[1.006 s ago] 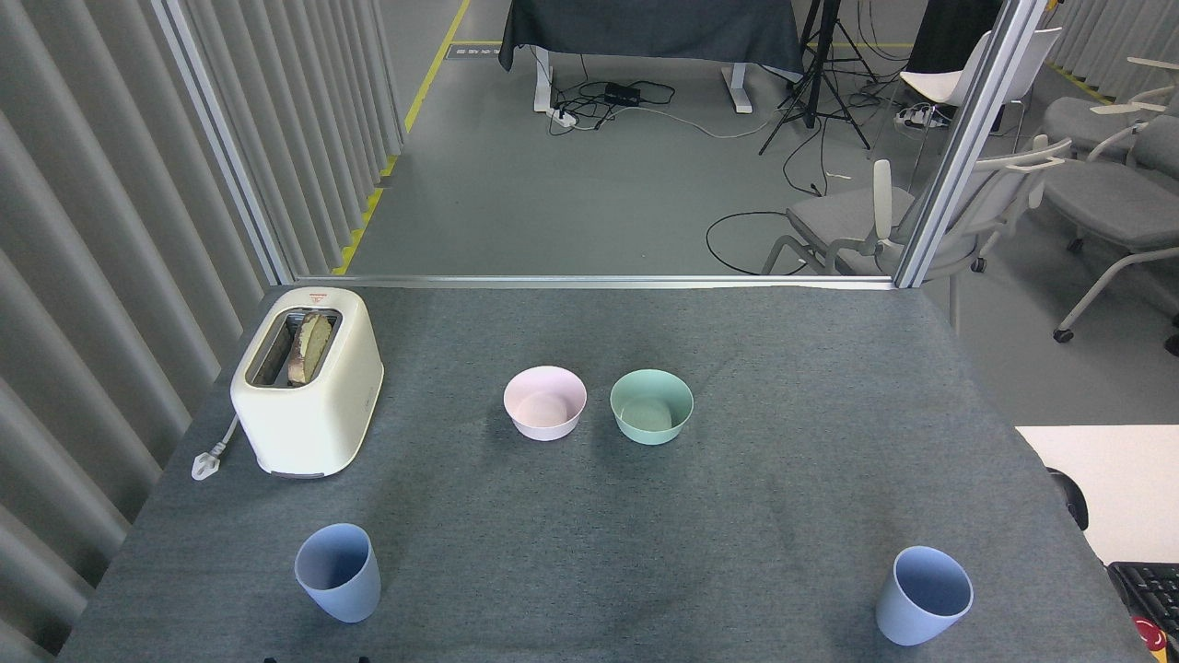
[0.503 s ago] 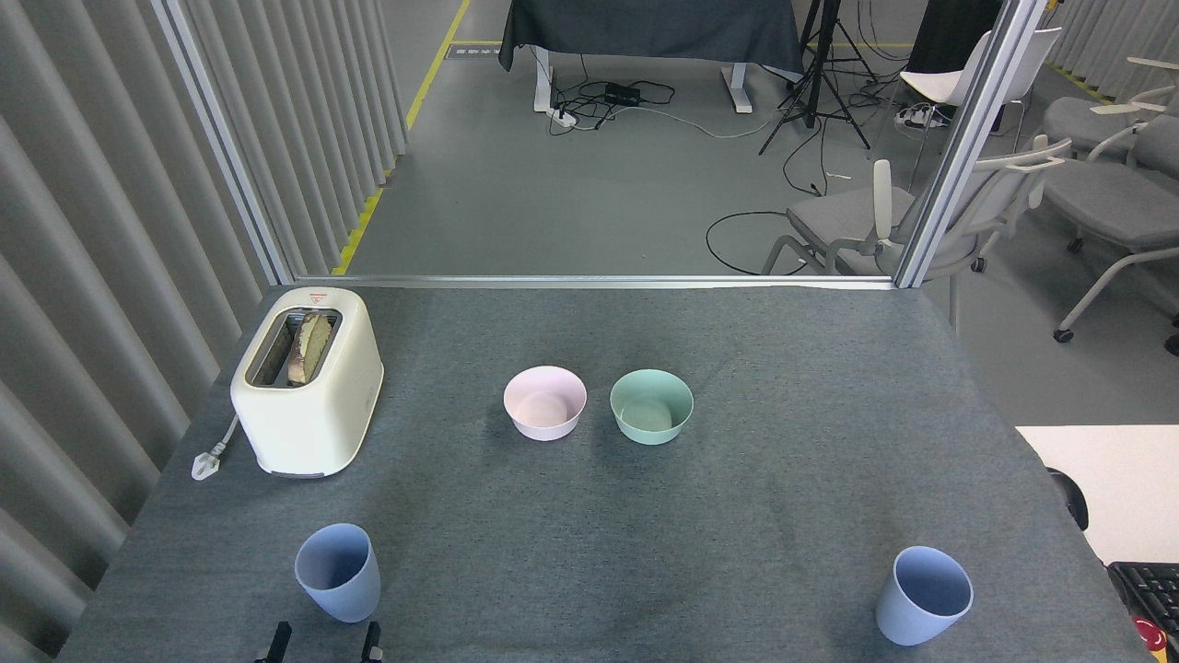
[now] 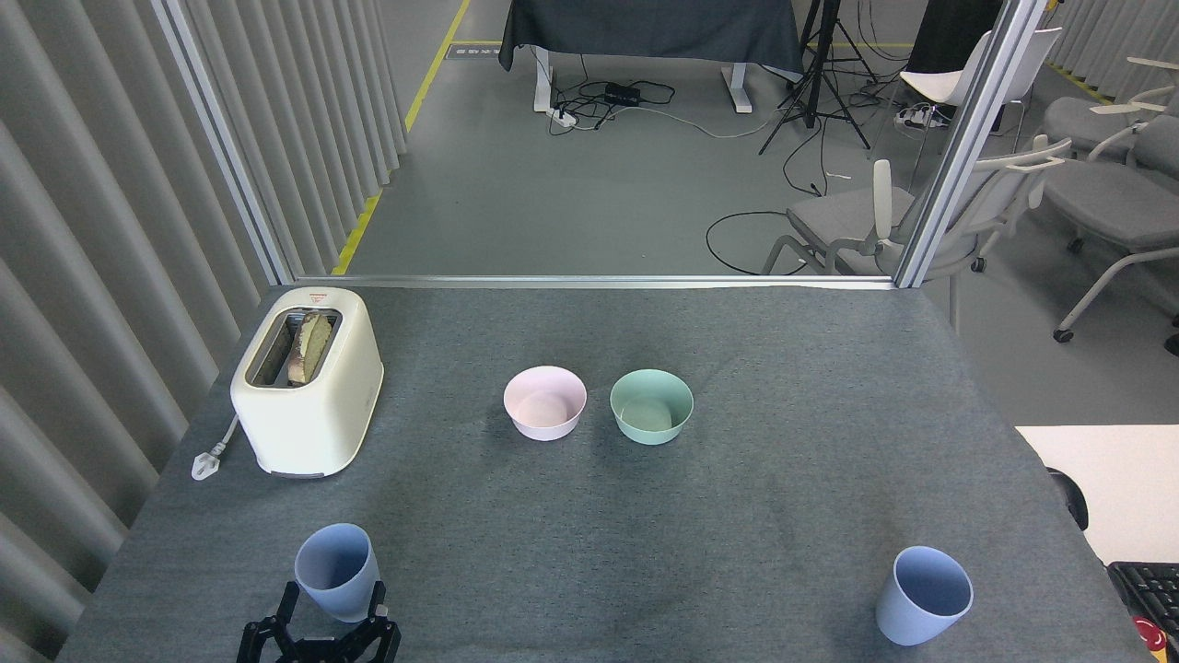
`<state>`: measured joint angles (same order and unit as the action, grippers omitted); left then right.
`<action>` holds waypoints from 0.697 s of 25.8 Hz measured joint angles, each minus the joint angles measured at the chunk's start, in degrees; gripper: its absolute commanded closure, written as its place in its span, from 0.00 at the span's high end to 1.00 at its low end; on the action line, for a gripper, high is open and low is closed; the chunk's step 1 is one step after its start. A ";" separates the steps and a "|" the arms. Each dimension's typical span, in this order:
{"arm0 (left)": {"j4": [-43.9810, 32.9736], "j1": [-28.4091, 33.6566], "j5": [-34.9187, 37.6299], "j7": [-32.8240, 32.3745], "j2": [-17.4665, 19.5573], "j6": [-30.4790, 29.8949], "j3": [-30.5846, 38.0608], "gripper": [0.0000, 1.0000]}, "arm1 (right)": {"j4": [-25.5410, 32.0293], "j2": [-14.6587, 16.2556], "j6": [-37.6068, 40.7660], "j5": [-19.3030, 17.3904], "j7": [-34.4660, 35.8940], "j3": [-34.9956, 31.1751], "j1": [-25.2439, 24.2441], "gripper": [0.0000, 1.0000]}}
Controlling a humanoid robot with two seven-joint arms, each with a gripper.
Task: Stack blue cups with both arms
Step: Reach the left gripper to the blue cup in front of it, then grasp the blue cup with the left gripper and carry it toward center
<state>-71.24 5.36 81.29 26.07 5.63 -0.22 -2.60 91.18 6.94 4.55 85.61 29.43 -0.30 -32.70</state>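
Left end effector (image 3: 332, 603) spread wide in front of left blue cup (image 3: 337, 571), base cropped; right unseen.

The left gripper (image 3: 332, 603) is cut off by the bottom edge. Its fingers straddle the left blue cup's (image 3: 337, 569) base. A keyboard (image 3: 1147, 589) is cropped at the right edge.

1 head view looks forward and down over the table (image 3: 737, 387).
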 measured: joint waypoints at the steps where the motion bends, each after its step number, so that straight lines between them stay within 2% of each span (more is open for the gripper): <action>1: 0.56 -0.62 -0.02 -0.02 0.00 0.00 0.01 1.00 | -0.03 0.00 0.00 0.00 -0.11 0.02 0.00 1.00; 7: 4.01 -4.13 -0.27 -0.07 0.05 0.04 0.05 1.00 | -0.12 0.00 0.00 0.00 -0.24 0.04 0.00 1.00; 8: 4.19 -4.50 -0.32 -0.08 0.08 0.04 0.04 0.94 | -0.12 0.00 0.00 0.00 -0.24 0.06 0.01 1.00; 10: 4.36 -4.93 -0.37 -0.11 0.13 -0.06 0.03 0.68 | -0.12 0.00 0.00 0.00 -0.24 0.09 0.01 1.00; 12: 4.21 -5.04 -0.37 -0.23 0.19 -0.61 -0.01 0.54 | -0.13 0.00 0.00 0.00 -0.24 0.09 0.01 1.00; 18: -0.02 -4.26 -0.37 -0.34 0.15 -3.86 -0.09 0.53 | -0.13 0.00 0.00 0.00 -0.30 0.13 0.01 1.00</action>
<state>-71.26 1.09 80.92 25.73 5.78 -4.08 -2.69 91.05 6.94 4.55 85.60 29.13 -0.17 -32.70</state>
